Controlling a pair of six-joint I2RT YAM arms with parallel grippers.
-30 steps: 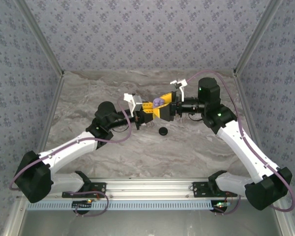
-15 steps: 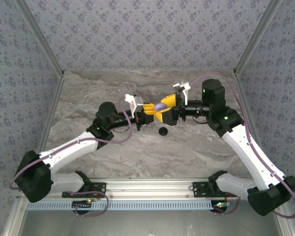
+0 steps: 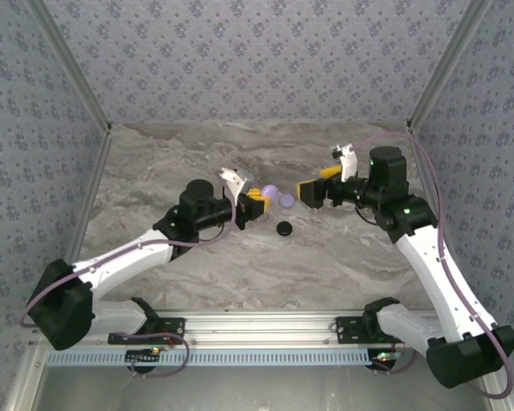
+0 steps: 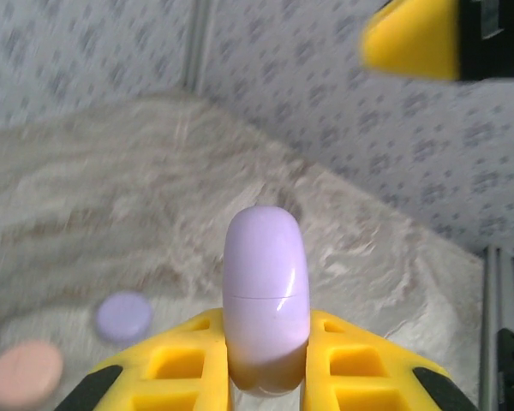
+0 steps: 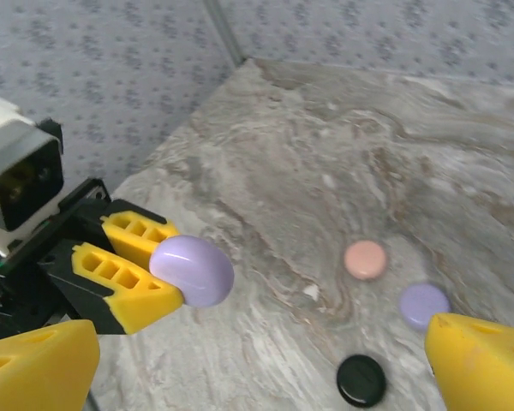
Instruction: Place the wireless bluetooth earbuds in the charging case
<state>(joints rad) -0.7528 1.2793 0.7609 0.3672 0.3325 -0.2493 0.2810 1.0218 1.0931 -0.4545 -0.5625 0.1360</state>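
Two-finger left gripper (image 3: 259, 200) clamps lilac case (image 4: 265, 282), lid shut; right gripper (image 3: 317, 181) wide, empty. Hold case level while prying lid.

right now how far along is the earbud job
Done: the case is picked up. In hand: the left gripper is shut on a closed lilac case; the right gripper is open and empty. Left: a pink disc, a lilac disc and a black disc lie loose on the table.
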